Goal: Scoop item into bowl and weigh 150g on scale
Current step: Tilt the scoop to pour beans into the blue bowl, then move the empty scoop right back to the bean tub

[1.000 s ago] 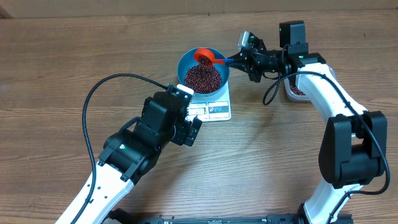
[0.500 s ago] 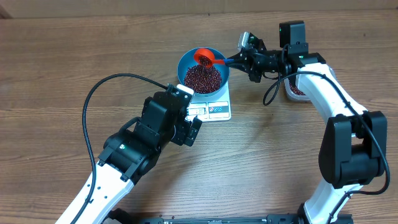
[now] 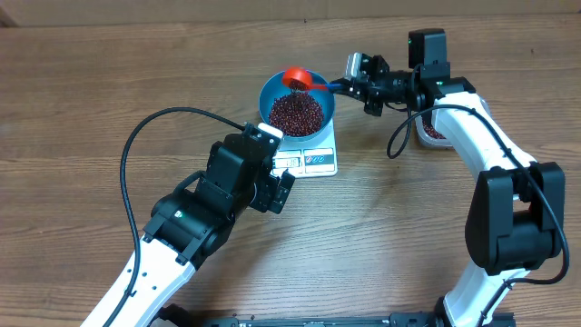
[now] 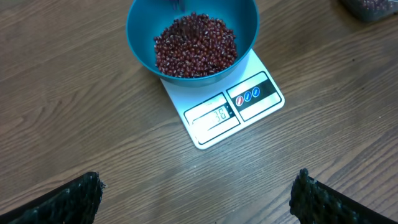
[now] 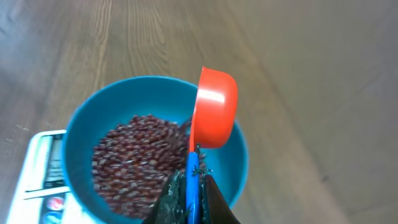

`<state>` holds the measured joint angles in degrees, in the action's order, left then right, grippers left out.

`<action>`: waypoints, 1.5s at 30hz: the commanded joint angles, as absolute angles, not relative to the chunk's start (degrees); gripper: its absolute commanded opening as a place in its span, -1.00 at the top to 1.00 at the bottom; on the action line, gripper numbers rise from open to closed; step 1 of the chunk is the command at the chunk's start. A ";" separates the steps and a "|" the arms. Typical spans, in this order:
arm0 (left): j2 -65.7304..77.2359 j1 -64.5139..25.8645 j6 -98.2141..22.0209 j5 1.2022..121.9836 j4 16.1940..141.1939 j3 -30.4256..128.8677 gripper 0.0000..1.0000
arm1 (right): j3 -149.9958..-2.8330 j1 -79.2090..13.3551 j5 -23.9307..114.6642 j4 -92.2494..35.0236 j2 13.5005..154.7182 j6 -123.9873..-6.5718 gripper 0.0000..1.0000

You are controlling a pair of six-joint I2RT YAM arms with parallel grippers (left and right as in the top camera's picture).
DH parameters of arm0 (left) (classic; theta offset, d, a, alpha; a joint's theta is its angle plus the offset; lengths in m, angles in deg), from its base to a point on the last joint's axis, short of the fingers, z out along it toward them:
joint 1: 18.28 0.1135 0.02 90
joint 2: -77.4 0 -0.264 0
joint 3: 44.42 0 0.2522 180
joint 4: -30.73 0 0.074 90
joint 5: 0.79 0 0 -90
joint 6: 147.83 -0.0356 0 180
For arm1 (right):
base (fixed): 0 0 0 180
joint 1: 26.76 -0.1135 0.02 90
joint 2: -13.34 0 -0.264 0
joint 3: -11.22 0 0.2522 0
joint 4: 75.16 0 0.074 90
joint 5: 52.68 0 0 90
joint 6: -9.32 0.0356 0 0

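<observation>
Left wrist view shows scale [image 4: 225, 104] display [image 4: 212, 116].

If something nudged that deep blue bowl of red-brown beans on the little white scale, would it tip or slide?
Probably slide rather than tip: the deep blue bowl holds a heap of small red-brown beans, likely weighing it down. It covers most of the flat white scale, so a hard shove might carry it off. The loose beans may shift.

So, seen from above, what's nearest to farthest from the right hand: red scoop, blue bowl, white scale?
1. Red scoop: gripped by the right hand itself.
2. Blue bowl: under the scoop's head.
3. White scale: beneath the bowl, display side farthest.
</observation>
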<state>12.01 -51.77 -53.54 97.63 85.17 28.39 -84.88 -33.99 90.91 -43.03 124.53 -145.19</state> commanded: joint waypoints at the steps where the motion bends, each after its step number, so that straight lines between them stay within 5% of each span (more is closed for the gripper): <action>1: 11.77 -51.62 -53.34 98.18 85.07 28.37 -0.99 | -85.04 -34.21 91.36 -45.17 124.69 -148.62 0.93; 14: 11.77 -51.62 -53.34 98.18 85.04 28.37 -0.99 | -85.04 -34.21 91.32 -45.69 124.69 -147.96 0.93; 26: 11.77 -51.62 -53.34 98.18 85.04 28.37 -0.99 | -85.15 -32.48 90.03 -40.89 115.68 -121.87 0.93; 45: 11.77 -51.62 -53.34 98.18 85.04 28.37 -0.99 | -85.15 -29.77 46.32 -19.90 99.94 -99.92 0.93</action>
<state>12.01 -51.77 -53.54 97.63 85.17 28.39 -84.88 -31.19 60.00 -22.42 102.28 -103.59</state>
